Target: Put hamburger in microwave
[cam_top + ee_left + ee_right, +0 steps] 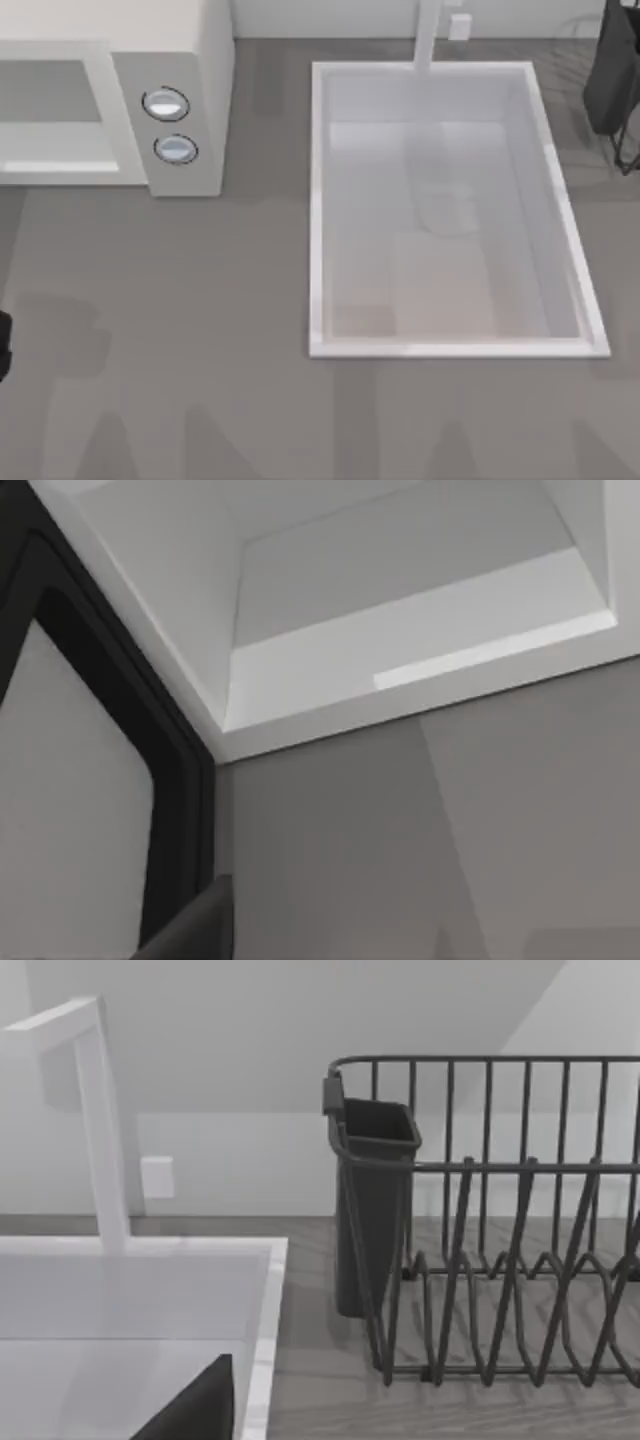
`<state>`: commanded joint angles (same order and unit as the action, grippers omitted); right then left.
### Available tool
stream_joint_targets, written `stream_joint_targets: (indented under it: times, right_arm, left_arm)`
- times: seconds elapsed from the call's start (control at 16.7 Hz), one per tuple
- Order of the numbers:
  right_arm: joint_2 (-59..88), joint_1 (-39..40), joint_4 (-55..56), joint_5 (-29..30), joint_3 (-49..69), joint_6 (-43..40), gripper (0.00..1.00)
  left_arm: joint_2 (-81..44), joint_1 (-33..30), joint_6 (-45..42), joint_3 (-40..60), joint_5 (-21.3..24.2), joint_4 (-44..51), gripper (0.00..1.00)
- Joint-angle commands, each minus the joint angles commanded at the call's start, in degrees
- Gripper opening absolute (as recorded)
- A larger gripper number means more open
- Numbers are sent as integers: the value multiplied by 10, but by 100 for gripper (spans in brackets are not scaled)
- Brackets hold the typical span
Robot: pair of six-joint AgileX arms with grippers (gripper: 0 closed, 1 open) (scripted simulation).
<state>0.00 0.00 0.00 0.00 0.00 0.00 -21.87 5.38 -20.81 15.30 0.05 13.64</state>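
1. Cream-white microwave (190, 60) at the table's far left, door open, grey cavity (400, 610) bare inside
2. Two silver-blue knobs (166, 104) on its side panel
3. White sink basin (320, 200) right of centre, nothing lying in it; faucet (428, 35) at its far rim
4. Dark wire dish rack (500, 1260) with a cutlery cup (372, 1200), beside the sink
5. Hamburger: cannot tell where
6. My gripper fingers, left and right: cannot tell

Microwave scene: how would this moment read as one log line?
microwave: door open, cavity bare | sink: beside it | dish rack: right of sink
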Motion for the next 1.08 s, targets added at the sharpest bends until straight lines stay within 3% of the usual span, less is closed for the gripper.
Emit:
stream_joint_targets:
  times: [0.66, 0.9, 1.08]
  right_arm:
    - [0, 0, 0, 0, 0, 0, 100]
    - [0, 0, 0, 0, 0, 0, 100]
    - [0, 0, 0, 0, 0, 0, 100]
  left_arm:
    - [-572, 120, -498, 338, 3, 316, 100]
    - [-700, 150, -615, 426, 2, 386, 100]
    - [-743, 161, -657, 459, 2, 410, 100]
